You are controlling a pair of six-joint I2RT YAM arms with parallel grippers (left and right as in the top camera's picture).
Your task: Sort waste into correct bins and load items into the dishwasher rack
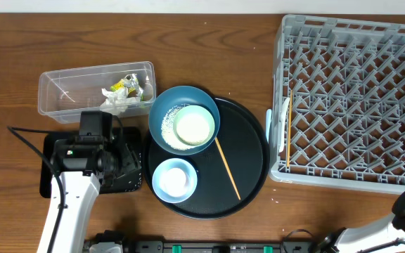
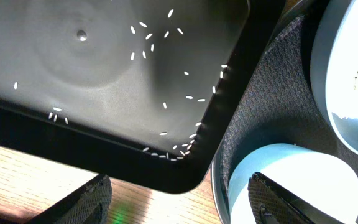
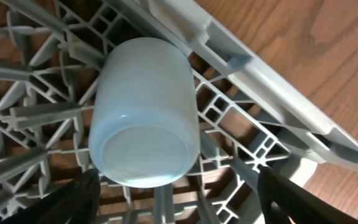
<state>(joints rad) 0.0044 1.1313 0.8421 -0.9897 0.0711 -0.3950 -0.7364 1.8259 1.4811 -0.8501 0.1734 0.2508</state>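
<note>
- Overhead, far left: the tub (image 1: 62, 91) sits on the table (image 1: 209, 42) with napkins (image 1: 118, 104) and the wrapper (image 1: 127, 83) inside it.
- Just below the tub lies the flat tray (image 1: 49, 151), and my left arm covers most of it.
- Left wrist view: my left pincer (image 2: 179, 205) hovers over the flat tray's corner. Its fingers (image 2: 89, 202) are spread wide and grip nothing.
- Grains (image 2: 173, 152) lie scattered over the flat tray's floor, thickest along the near corner.
- Beside the flat tray to the right is the round tray (image 1: 255, 151).
- The dark blue bowl (image 1: 162, 105) stands at the round tray's back. The green bowl (image 1: 194, 128) is nested in it, with more grains beside that.
- The light blue bowl (image 1: 174, 179) stands at the round tray's front, just short of the dark blue bowl.
- One chopstick (image 1: 228, 169) lies aslant on the round tray, right of the bowls.
- The rack (image 1: 350, 105) fills the right side, and a second chopstick (image 1: 287, 137) lies along its left wall.
- Right wrist view: the cup (image 3: 145, 112) rests among the pegs beside the rack's outer wall. Its base faces my camera, so it is mouth-down, I think.
- My right pincer (image 3: 194, 205) is wide open above the cup and holds nothing.
</note>
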